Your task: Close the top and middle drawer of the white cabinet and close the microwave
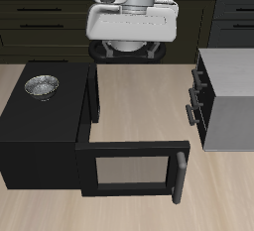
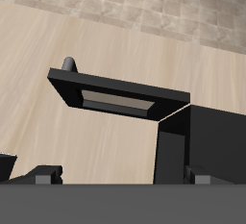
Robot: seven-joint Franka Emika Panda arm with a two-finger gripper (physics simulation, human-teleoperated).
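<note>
The end effector (image 2: 123, 175) is open and empty. The microwave (image 1: 45, 141) door (image 1: 134, 172) stands open below it; push near the handle (image 1: 182, 177), steadily.

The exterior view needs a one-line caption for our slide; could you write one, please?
Microwave door swung open, white cabinet drawers closed, small bowl atop the microwave.

The white cabinet (image 1: 230, 96) is cut off by the picture's edge. The robot's gripper is in view, and its fingers can be seen.
</note>
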